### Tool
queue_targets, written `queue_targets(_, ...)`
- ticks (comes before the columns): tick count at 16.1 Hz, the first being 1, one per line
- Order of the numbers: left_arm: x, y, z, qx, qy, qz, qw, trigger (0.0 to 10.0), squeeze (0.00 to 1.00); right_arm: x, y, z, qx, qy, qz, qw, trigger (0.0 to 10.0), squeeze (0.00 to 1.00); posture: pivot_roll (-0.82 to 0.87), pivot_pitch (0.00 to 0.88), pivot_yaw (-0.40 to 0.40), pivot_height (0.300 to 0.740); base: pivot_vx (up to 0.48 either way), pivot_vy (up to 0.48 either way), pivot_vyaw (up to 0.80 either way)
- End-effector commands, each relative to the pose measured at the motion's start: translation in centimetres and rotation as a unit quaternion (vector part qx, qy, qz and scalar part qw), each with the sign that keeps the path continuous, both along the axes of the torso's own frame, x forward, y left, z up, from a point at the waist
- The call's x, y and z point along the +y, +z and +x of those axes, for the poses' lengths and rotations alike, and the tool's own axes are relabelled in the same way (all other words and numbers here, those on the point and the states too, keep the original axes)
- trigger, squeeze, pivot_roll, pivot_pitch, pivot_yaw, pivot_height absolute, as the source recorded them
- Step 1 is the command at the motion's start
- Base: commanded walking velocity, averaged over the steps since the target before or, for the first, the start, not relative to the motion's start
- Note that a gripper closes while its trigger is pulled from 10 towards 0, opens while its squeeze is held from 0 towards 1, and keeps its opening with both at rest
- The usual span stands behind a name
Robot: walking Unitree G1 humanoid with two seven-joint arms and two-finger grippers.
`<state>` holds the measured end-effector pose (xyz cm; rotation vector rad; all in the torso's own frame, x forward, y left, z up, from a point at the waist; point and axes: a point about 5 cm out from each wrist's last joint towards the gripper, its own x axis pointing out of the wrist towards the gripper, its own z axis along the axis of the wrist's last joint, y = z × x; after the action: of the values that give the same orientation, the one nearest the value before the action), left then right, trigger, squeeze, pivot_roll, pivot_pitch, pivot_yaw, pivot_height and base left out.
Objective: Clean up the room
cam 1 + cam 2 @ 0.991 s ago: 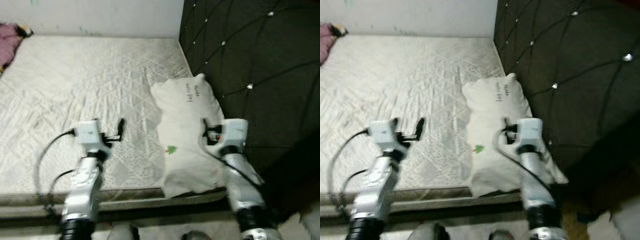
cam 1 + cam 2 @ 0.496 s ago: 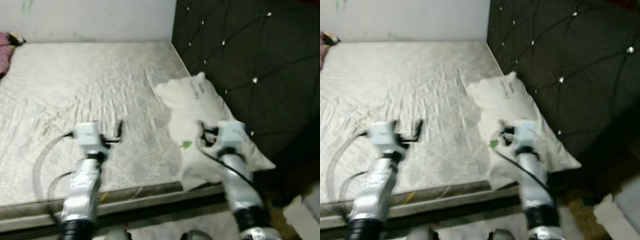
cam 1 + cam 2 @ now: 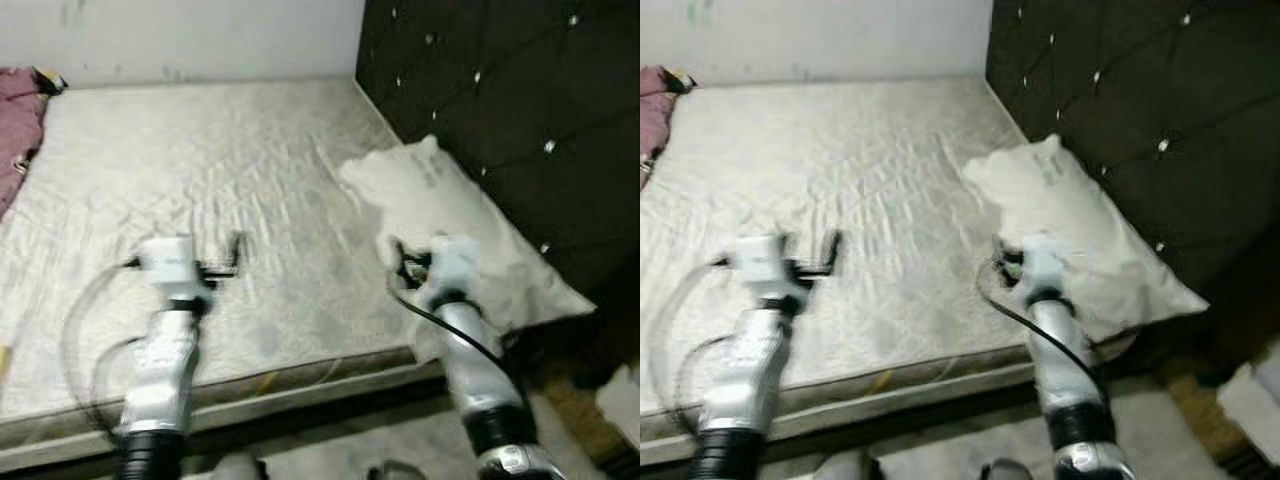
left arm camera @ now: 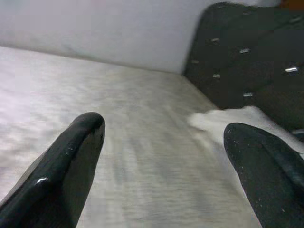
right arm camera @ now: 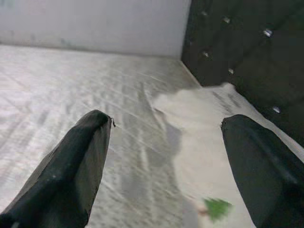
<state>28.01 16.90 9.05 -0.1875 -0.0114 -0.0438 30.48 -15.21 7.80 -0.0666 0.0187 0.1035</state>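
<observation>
A white pillow (image 3: pixel 462 205) with a small green mark lies on the right side of the quilted pale mattress (image 3: pixel 200 160), against the dark tufted headboard (image 3: pixel 520 90). A pink-purple cloth (image 3: pixel 18 110) sits at the mattress's far left. My left gripper (image 3: pixel 228 258) hovers open over the front middle of the mattress, holding nothing. My right gripper (image 3: pixel 402 262) is open too, just over the pillow's near left edge. In the wrist views both pairs of black fingers (image 4: pixel 71 156) (image 5: pixel 80 156) stand wide apart, with the pillow (image 5: pixel 209 123) ahead.
A white wall (image 3: pixel 200 35) runs behind the bed. The mattress's front edge (image 3: pixel 270 385) is close below my arms, with a small yellow thing on it. A white object (image 3: pixel 620 392) lies on the floor at the right, beside the headboard.
The whole picture has swung, so the camera has moved. The pillow now sits further right in view, and my right gripper is by its left edge instead of over it. Both grippers stay open.
</observation>
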Motion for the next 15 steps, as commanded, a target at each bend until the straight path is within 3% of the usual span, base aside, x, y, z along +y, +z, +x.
queue_targets(1, -1.13, 0.11, 0.14, -0.001, -0.014, -0.003, 1.000, 10.0, 0.00, -1.25, 0.01, -0.05, 0.001, -0.014, -0.010, 1.000, 10.0, 0.00, 0.04, 0.000, -0.015, 0.740, 0.000, 0.480, 0.00)
queue_targets(15, -1.63, -0.14, 0.02, -0.007, -0.010, 0.002, 1.000, 10.0, 0.00, -1.04, -0.32, -0.25, -0.004, -0.001, -0.036, 0.999, 10.0, 0.00, 0.04, 0.000, -0.012, 0.740, 0.000, 0.480, 0.00)
